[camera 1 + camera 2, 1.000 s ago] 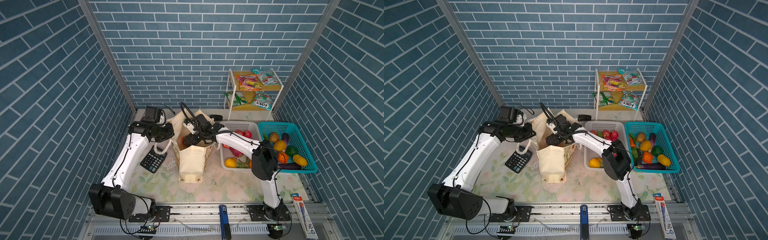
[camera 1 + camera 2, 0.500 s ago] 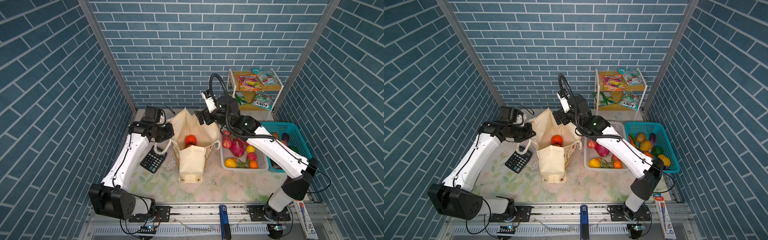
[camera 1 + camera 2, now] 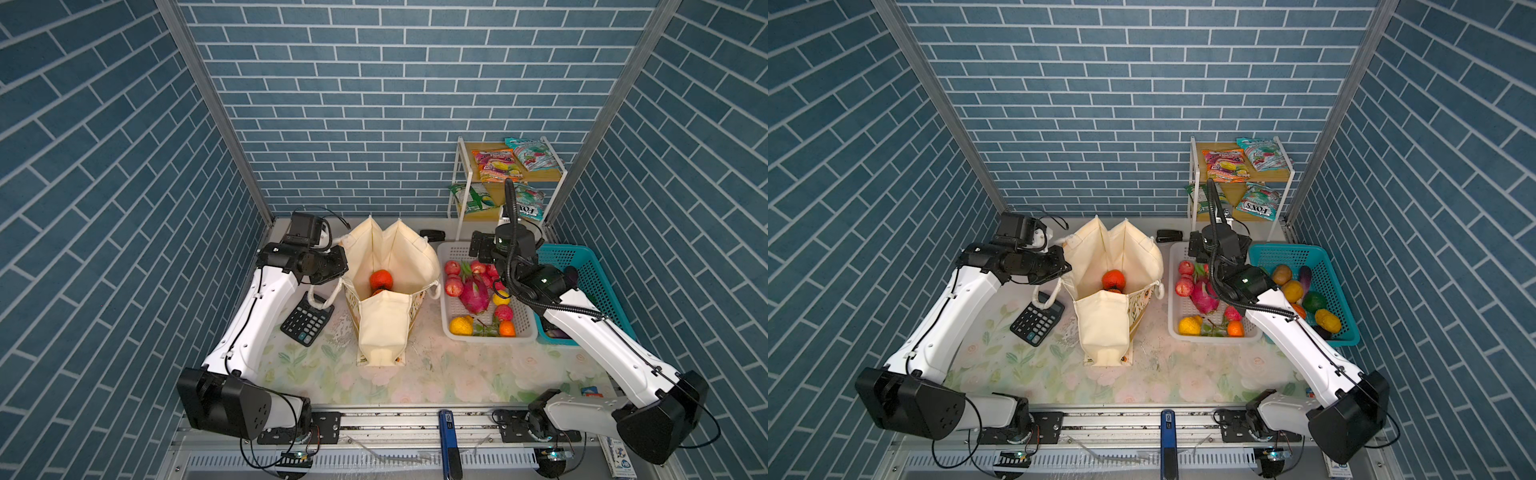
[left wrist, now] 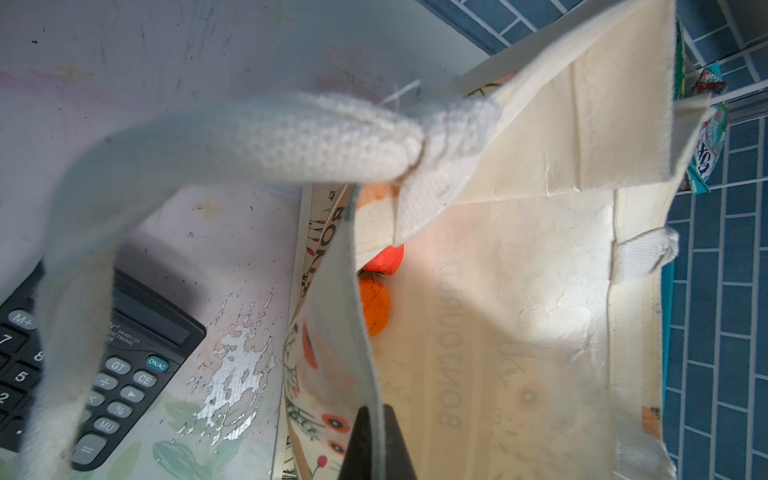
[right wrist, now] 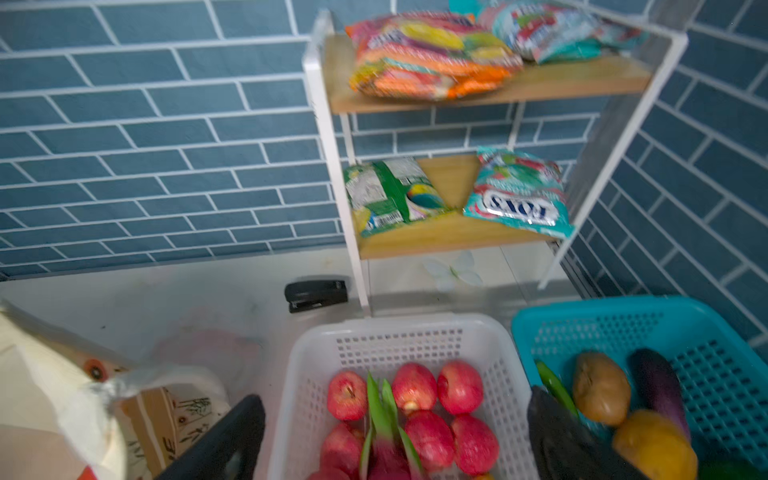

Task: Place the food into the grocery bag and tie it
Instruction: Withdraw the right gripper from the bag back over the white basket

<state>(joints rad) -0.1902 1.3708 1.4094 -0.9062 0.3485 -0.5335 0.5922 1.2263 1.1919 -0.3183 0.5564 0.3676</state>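
The cream grocery bag (image 3: 405,253) (image 3: 1133,253) stands open at mid-table with a red-orange fruit (image 3: 381,279) (image 3: 1113,279) (image 4: 384,259) and an orange one (image 4: 374,305) inside. My left gripper (image 4: 376,440) (image 3: 341,266) is shut on the bag's left rim, holding the mouth open. My right gripper (image 5: 390,440) is open and empty above the far end of the white basket (image 3: 446,309) (image 5: 307,374). That basket holds a magenta dragon fruit (image 3: 473,293) (image 3: 1204,297), red apples (image 5: 415,386) and orange fruits. Snack packets (image 3: 498,164) (image 5: 428,54) lie on the shelf.
A black calculator (image 3: 308,318) lies left of the bag under a rope handle (image 4: 291,137). A teal basket (image 3: 590,266) (image 5: 706,332) of vegetables sits right of the white one. The white-framed shelf (image 3: 461,187) stands at the back right, a black stapler (image 3: 432,235) beside it.
My right gripper has left the bag's mouth and swung right to hang over the white basket. The red-orange fruit stays in the bag. The left arm has not moved.
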